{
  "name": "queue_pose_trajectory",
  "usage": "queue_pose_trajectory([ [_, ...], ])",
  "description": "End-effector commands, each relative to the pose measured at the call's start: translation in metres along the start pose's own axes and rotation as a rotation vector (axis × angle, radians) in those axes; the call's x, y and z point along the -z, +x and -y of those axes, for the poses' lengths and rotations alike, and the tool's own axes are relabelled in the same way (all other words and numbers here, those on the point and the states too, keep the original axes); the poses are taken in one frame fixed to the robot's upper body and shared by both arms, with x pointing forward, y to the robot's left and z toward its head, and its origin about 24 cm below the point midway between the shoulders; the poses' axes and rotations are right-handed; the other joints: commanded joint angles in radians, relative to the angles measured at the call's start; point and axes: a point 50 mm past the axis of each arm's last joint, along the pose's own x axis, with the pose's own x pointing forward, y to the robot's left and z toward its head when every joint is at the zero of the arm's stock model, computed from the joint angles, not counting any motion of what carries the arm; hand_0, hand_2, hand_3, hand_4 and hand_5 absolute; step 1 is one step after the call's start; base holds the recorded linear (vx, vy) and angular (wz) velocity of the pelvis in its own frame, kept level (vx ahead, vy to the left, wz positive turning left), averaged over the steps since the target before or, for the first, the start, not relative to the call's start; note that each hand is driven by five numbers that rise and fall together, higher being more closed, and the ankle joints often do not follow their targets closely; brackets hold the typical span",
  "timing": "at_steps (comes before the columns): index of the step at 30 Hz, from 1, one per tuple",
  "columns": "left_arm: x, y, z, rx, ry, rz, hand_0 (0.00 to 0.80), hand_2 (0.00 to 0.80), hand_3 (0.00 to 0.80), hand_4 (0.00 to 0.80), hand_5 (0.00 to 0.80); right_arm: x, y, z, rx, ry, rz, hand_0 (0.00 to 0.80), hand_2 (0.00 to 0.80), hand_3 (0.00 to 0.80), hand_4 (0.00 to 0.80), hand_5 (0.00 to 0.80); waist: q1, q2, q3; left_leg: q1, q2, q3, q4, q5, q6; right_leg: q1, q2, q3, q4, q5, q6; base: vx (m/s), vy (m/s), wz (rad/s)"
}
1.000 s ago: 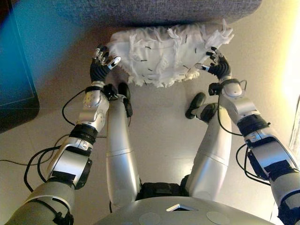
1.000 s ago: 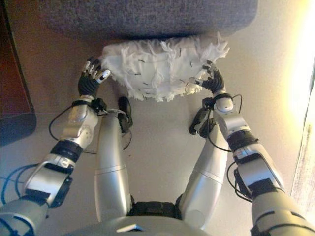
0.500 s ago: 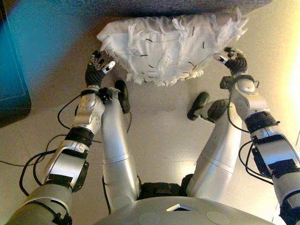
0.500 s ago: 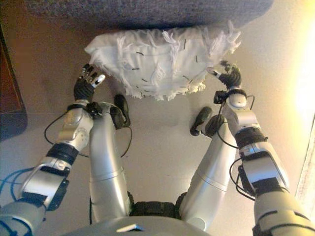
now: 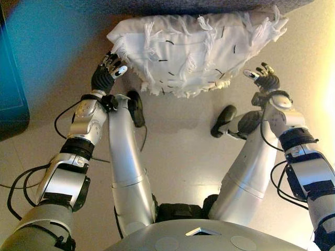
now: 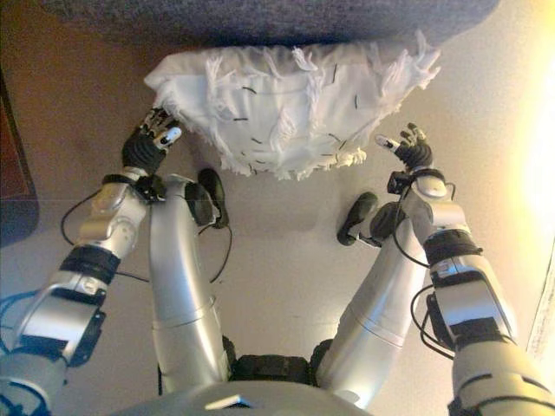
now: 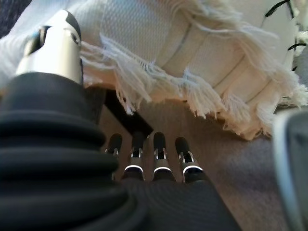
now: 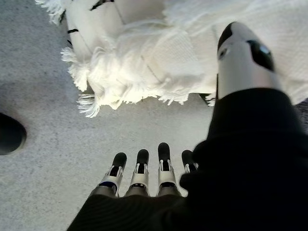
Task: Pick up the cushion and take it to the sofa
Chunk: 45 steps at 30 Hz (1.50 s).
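The white fringed cushion (image 5: 193, 52) lies at the grey sofa's (image 5: 199, 5) front edge and overhangs the floor. My left hand (image 5: 107, 73) is open just off the cushion's left corner, not touching it. My right hand (image 5: 267, 81) is open below the cushion's right corner, with a gap between them. In the left wrist view the fingers (image 7: 154, 159) are straight and empty under the cushion's fringe (image 7: 216, 43). In the right wrist view the fingers (image 8: 144, 168) are straight and the cushion (image 8: 144, 57) lies past them.
A dark cabinet (image 5: 10, 94) stands on the floor at the left. A dark sofa leg (image 7: 120, 106) shows under the cushion in the left wrist view. Beige floor (image 5: 178, 141) lies between me and the sofa.
Both hands were open at the cushion's sides a second ago. They have moved lower. The cushion was already against the sofa and stays there.
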Motion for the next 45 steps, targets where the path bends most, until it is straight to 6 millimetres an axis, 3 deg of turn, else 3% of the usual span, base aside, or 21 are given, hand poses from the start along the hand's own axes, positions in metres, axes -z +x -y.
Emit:
queue_pose_trajectory([
  [1,0.013,0.001,0.032,0.143,-0.075,-0.043,0.000,0.000,0.000,0.000,0.000,0.001,-0.004,0.010,-0.035,-0.037,0.032,0.000,0.000,0.000,0.000,0.000,-0.021,0.015,-0.007,0.014,0.042,0.056,0.022,-0.093,0.077,0.028,-0.012,0.040,-0.043,0.023,-0.037,0.000,0.000,0.00],
  [7,0.018,0.000,0.036,0.194,-0.059,-0.106,0.000,0.000,0.000,0.000,0.000,-0.019,-0.009,-0.018,-0.219,-0.110,0.127,0.000,0.000,0.000,0.000,0.000,-0.027,-0.001,-0.007,0.013,0.057,0.054,0.060,-0.102,0.074,0.014,-0.022,0.072,-0.004,0.021,-0.040,0.013,0.005,-0.03],
  [14,0.016,0.005,0.045,0.241,-0.074,-0.134,0.000,0.000,0.000,0.000,0.000,-0.026,-0.009,-0.039,-0.302,-0.147,0.138,0.000,0.000,0.000,0.000,0.000,-0.027,-0.009,-0.007,0.012,0.071,0.043,0.127,-0.120,0.072,-0.007,-0.038,0.120,0.067,0.013,-0.042,0.047,0.000,0.06],
  [24,0.006,0.013,0.092,0.411,-0.092,-0.126,0.000,0.000,0.000,0.000,0.000,-0.033,-0.013,-0.077,-0.387,-0.122,0.143,0.000,0.000,0.000,0.000,0.000,-0.030,-0.005,-0.007,0.012,0.076,0.004,0.219,-0.145,0.080,-0.008,-0.051,0.177,0.142,0.002,-0.050,0.046,-0.014,0.09],
  [30,0.018,0.006,0.106,0.440,-0.123,-0.156,0.000,0.000,0.000,0.000,0.000,-0.024,-0.019,-0.088,-0.419,-0.108,0.118,0.000,0.000,0.000,0.000,0.000,-0.032,0.000,-0.007,0.012,0.074,-0.014,0.279,-0.161,0.087,-0.008,-0.059,0.210,0.199,-0.011,-0.062,0.048,-0.015,0.12],
  [31,0.020,0.003,0.112,0.464,-0.129,-0.156,0.000,0.000,0.000,0.000,0.000,-0.020,-0.021,-0.092,-0.432,-0.105,0.112,0.311,0.311,0.311,0.311,0.311,-0.032,0.002,-0.007,0.012,0.073,-0.021,0.291,-0.164,0.087,-0.008,-0.059,0.217,0.211,-0.013,-0.063,0.051,-0.018,0.11],
  [32,0.022,0.001,0.115,0.482,-0.132,-0.158,0.000,0.000,0.000,0.000,0.000,-0.018,-0.022,-0.095,-0.438,-0.100,0.110,0.706,0.706,0.706,0.706,0.706,-0.032,0.002,-0.007,0.012,0.071,-0.024,0.298,-0.165,0.086,-0.008,-0.059,0.221,0.217,-0.013,-0.064,0.059,-0.020,0.11],
  [33,0.024,-0.001,0.118,0.499,-0.134,-0.159,0.213,0.213,0.213,0.213,0.213,-0.016,-0.024,-0.096,-0.447,-0.091,0.109,0.800,0.800,0.800,0.800,0.800,-0.031,0.002,-0.007,0.012,0.070,-0.026,0.303,-0.165,0.085,-0.008,-0.059,0.224,0.221,-0.013,-0.065,0.051,-0.017,0.04],
  [34,0.024,-0.002,0.122,0.511,-0.134,-0.162,0.574,0.574,0.574,0.574,0.574,-0.014,-0.025,-0.098,-0.451,-0.080,0.106,0.800,0.800,0.800,0.800,0.800,-0.031,0.003,-0.007,0.012,0.068,-0.029,0.307,-0.163,0.085,-0.008,-0.059,0.227,0.224,-0.011,-0.066,0.051,-0.017,0.03],
  [35,0.025,-0.003,0.125,0.524,-0.136,-0.161,0.800,0.800,0.800,0.800,0.800,-0.012,-0.026,-0.099,-0.454,-0.070,0.103,0.800,0.800,0.800,0.800,0.800,-0.032,0.003,-0.007,0.012,0.066,-0.033,0.311,-0.163,0.085,-0.008,-0.060,0.230,0.227,-0.009,-0.066,0.050,-0.017,0.03],
  [39,0.029,-0.008,0.134,0.532,-0.119,-0.162,0.800,0.800,0.800,0.800,0.800,-0.004,-0.030,-0.104,-0.460,-0.031,0.094,0.800,0.800,0.800,0.800,0.800,-0.033,0.004,-0.007,0.012,0.060,-0.046,0.324,-0.156,0.082,-0.008,-0.056,0.242,0.236,-0.001,-0.068,0.038,-0.004,0.05],
  [45,0.034,-0.010,0.132,0.502,-0.107,-0.159,0.800,0.800,0.800,0.800,0.800,0.002,-0.035,-0.107,-0.501,0.006,0.108,0.800,0.800,0.800,0.800,0.800,-0.034,0.006,-0.007,0.012,0.058,-0.063,0.316,-0.134,0.070,-0.007,-0.050,0.245,0.220,0.026,-0.067,0.006,0.004,-0.02],
])
